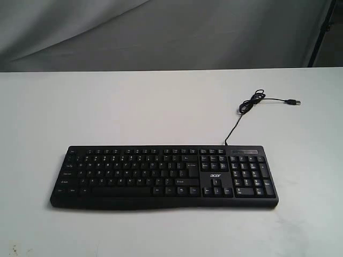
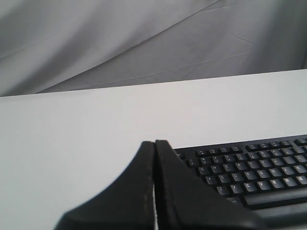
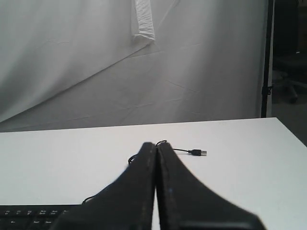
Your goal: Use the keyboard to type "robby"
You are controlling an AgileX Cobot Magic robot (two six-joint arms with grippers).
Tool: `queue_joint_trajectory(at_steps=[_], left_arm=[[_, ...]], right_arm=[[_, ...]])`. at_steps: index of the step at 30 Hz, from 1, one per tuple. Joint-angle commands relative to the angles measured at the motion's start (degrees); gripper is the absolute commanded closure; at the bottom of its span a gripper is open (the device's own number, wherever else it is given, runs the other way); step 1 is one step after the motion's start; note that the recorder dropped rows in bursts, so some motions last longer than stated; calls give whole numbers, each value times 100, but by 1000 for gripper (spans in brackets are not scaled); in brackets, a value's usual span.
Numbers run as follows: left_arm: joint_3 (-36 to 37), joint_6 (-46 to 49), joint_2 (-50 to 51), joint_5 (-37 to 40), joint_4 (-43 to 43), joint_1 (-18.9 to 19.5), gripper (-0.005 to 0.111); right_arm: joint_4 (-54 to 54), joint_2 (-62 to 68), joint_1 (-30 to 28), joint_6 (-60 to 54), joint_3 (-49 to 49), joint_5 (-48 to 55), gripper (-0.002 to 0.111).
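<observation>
**Both grippers clenched, off the keys: no typing visible**

Left gripper (image 2: 154,143): fingers pressed flat together, nothing between them. It hangs above the table's near-left area, with the keyboard (image 1: 163,176) beside and beyond its tip, no contact. Right gripper (image 3: 156,144): same, clamped on nothing, raised over the right end of the board. Neither arm shows in the exterior view, so both sit back from the work area.

Progress, my read: zero of five letters confirmed. No tip is on a key, and there is no screen to check output. All of r-o-b-b-y looks left to do. Closed fingers make a workable single poking tip.

The keyboard lies flat on the white table (image 1: 161,107), near the front edge, roughly centred, long side square to the camera. Black, full-size, white legends too small to read here. Number pad (image 1: 247,174) on the right end, acer logo (image 1: 215,175) just left of it. The thin cable (image 1: 235,126) leaves the back edge, bunches into several loops and ends at a loose USB plug (image 1: 292,101), connected to nothing. Grey cloth backdrop (image 1: 161,32) behind.
</observation>
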Motion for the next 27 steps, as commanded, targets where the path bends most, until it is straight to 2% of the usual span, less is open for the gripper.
queue_joint_trajectory(at_steps=[1,4,7,17,27], left_arm=[[25,-16,-20,-31,27,-36,107],[25,-16,-20,-31,27,-36,107],[25,-16,-20,-31,27,-36,107],[25,-16,-20,-31,27,-36,107],[25,-16,-20,-31,27,-36,107]], right_arm=[[266,-33,-41,228,21,-39,108],[447,-23,-41,376,21,-39,108],[42,-23,-41,764,21,-39,108],[-3328,-23,-41,3743,21,14,108],[-4048,-23,-41,4254,21,206,108]])
